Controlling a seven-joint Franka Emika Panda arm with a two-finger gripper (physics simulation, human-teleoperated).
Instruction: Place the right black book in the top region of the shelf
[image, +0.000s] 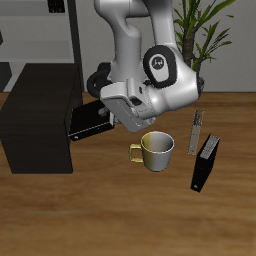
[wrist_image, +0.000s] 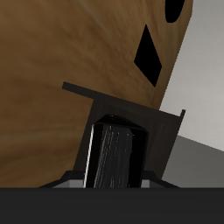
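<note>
My gripper (image: 104, 119) is shut on the right black book (image: 88, 122) and holds it flat in the air, just above table height. The book's far end is right beside the front side of the shelf (image: 38, 118), the low matte black cabinet, below its top surface. In the wrist view the held book (wrist_image: 114, 157) shows between the jaws, with the wooden table (wrist_image: 61, 61) beneath it. A fingertip shows on top of the book.
A yellowish mug (image: 157, 150) stands just in front of the gripper. A second black book (image: 206, 163) stands upright to the right of the mug, with a thin grey book (image: 197, 130) behind it. A tall thin-framed dark rack (image: 55, 30) and a plant (image: 205, 25) stand at the back.
</note>
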